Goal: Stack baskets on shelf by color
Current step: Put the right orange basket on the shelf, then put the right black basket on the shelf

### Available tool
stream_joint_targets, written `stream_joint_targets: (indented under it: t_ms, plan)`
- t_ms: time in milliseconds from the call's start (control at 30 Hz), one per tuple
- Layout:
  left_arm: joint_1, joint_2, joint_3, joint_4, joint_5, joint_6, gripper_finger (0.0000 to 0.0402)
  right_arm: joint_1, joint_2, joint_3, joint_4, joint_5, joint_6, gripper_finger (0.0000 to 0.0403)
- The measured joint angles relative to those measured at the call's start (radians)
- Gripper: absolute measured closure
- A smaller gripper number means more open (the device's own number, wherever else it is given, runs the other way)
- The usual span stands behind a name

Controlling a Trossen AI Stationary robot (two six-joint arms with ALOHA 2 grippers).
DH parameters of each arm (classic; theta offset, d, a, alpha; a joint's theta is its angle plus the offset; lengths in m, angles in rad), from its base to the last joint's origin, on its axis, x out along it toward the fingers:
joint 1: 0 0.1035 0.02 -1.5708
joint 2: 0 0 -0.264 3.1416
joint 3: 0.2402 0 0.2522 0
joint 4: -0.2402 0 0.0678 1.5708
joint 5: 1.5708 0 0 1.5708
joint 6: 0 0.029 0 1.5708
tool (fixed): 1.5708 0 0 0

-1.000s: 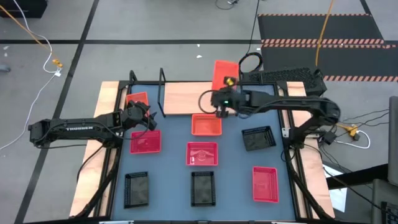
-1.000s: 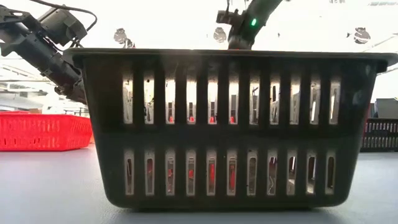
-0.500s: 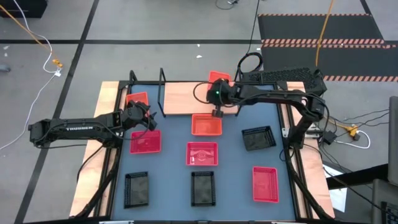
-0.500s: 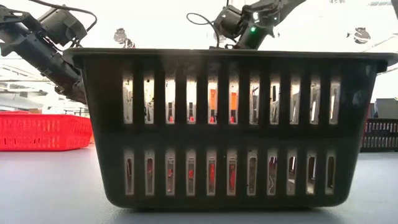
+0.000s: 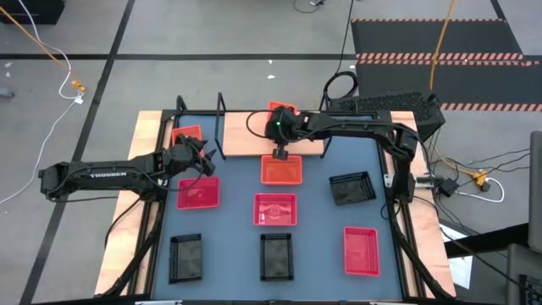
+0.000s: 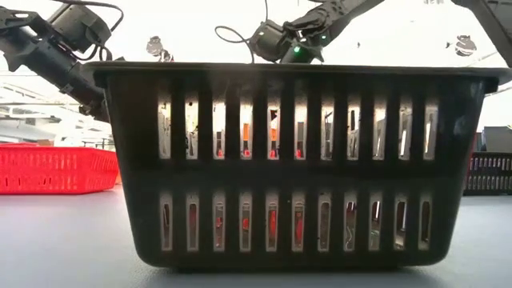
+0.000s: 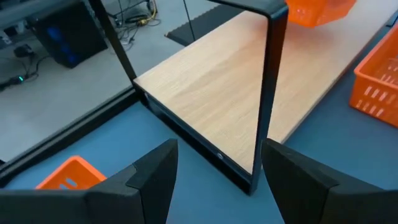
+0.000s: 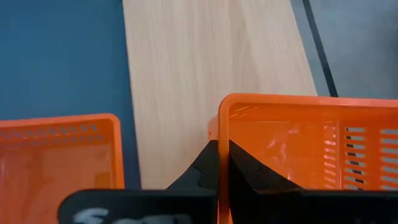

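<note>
Overhead, right gripper (image 8: 219, 163) pinches perforated orange basket's (image 8: 311, 149) rim above woodgrain shelf (image 8: 211, 56).

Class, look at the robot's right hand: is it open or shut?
Shut. The right hand has its two dark fingers pinched on the rim of an orange basket, over the wooden shelf.

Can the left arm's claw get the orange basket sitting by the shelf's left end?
Probably yes. The left claw is open and empty, right beside that orange basket, and nothing lies between them. Only the shelf's black wire frame stands close by.
</note>
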State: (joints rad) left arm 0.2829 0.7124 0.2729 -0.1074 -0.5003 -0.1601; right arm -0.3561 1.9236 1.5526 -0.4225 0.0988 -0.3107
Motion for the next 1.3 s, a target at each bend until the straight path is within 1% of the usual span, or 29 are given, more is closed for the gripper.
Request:
stream_joint_targets:
  t_ms: [100, 233, 500, 633, 867, 967, 1100, 1200, 1300]
  plan:
    - [0.008, 0.0, 0.0, 0.002, 0.0, 0.017, 0.017, 0.007, 0.021, 0.018, 0.006, -0.003, 0.002, 0.0399]
    - [0.018, 0.0, 0.0, 0.002, -0.001, 0.026, 0.0169, 0.019, 0.033, 0.019, -0.015, -0.053, 0.012, 0.0399]
    - [0.026, 0.0, 0.0, 0.002, -0.001, 0.027, 0.017, 0.04, 0.037, 0.019, -0.048, -0.05, 0.019, 0.0391]
    - [0.026, 0.0, 0.0, 0.006, -0.001, 0.027, 0.017, 0.04, 0.037, 0.019, -0.052, -0.049, 0.053, 0.0363]
    - [0.026, 0.0, 0.0, 0.006, -0.001, 0.032, 0.017, 0.04, 0.032, 0.019, -0.052, -0.042, 0.053, 0.0284]
    - [0.026, 0.0, 0.0, -0.001, -0.001, 0.032, 0.017, 0.045, 0.001, 0.018, -0.053, -0.04, 0.05, 0.0254]
    - [0.026, 0.0, 0.0, -0.021, -0.001, 0.024, 0.0169, 0.07, -0.096, 0.019, -0.124, -0.012, 0.006, 0.0229]
    - [0.025, 0.0, 0.0, -0.039, 0.0, 0.023, 0.017, 0.102, -0.183, 0.019, -0.283, 0.005, -0.089, 0.0221]
    - [0.024, 0.0, 0.0, -0.048, 0.0, 0.024, 0.017, 0.136, -0.257, -0.005, -0.4, 0.004, -0.206, 0.0222]
